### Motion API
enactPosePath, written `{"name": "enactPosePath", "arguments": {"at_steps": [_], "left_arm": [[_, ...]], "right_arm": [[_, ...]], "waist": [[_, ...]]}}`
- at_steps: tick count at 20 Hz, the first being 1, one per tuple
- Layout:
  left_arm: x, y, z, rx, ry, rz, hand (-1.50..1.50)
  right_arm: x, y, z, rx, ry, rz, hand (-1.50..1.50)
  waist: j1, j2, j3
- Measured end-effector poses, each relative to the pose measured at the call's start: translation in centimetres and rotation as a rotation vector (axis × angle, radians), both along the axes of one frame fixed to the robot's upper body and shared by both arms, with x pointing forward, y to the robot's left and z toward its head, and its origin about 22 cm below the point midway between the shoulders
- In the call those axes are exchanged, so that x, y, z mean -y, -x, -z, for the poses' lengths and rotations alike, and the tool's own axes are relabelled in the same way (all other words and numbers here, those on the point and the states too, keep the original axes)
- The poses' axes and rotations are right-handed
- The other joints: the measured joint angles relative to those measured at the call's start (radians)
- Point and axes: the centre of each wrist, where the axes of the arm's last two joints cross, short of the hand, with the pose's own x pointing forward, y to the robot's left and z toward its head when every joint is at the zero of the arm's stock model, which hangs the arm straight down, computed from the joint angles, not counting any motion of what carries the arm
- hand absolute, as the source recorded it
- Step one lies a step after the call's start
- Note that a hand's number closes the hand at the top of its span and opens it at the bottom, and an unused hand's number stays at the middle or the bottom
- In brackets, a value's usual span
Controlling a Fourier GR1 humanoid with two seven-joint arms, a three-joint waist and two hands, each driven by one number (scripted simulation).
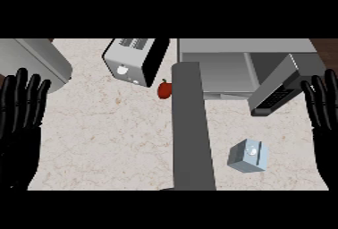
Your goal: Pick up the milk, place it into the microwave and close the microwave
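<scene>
Milk on counter, apart from right hand; both hands' fingers straight, empty.

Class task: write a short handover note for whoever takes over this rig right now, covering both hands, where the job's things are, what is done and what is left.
Left hand: open, fingers up, resting at the view's left edge, holding nothing.
Right hand: open, fingers up, resting at the right edge, holding nothing.
Milk carton: on the counter, in front of the microwave, untouched.
Microwave door: swung open.
A red pepper lies beside the toaster.
Done: nothing yet.
Left: pick up the milk, put it in the microwave, close the door.
</scene>
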Motion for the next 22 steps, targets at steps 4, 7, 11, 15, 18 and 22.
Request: {"name": "enactPosePath", "arguments": {"at_steps": [4,7,11,15,18,22], "left_arm": [[-1.0,-1.2,0.9,-0.010,0.018,0.012,-1.50],[-1.1,-2.1,1.7,-0.046,0.043,0.020,-1.50],[-2.4,-1.7,2.8,-0.112,0.090,0.007,-1.50],[-3.5,-0.6,3.0,-0.136,0.111,0.010,-1.50],[-4.3,0.9,2.3,-0.146,0.116,0.013,-1.50],[-5.5,2.8,2.9,-0.150,0.116,0.011,-1.50]], "right_arm": [[-2.3,1.3,-0.9,0.018,-0.004,0.024,-1.50],[-5.0,2.8,-1.8,0.006,-0.003,0.035,-1.50],[-7.6,4.3,-2.2,-0.041,0.011,0.035,-1.50],[-9.9,6.0,-2.2,-0.072,0.016,0.046,-1.50],[-10.0,6.9,-2.1,-0.098,0.017,0.071,-1.50],[-10.0,7.1,-1.4,-0.130,0.015,0.117,-1.50]], "waist": [[0.001,0.001,0.002],[-0.001,0.000,0.001],[0.002,-0.001,0.002],[0.004,-0.001,0.002],[0.004,-0.002,0.002],[0.005,-0.001,0.003]]}}
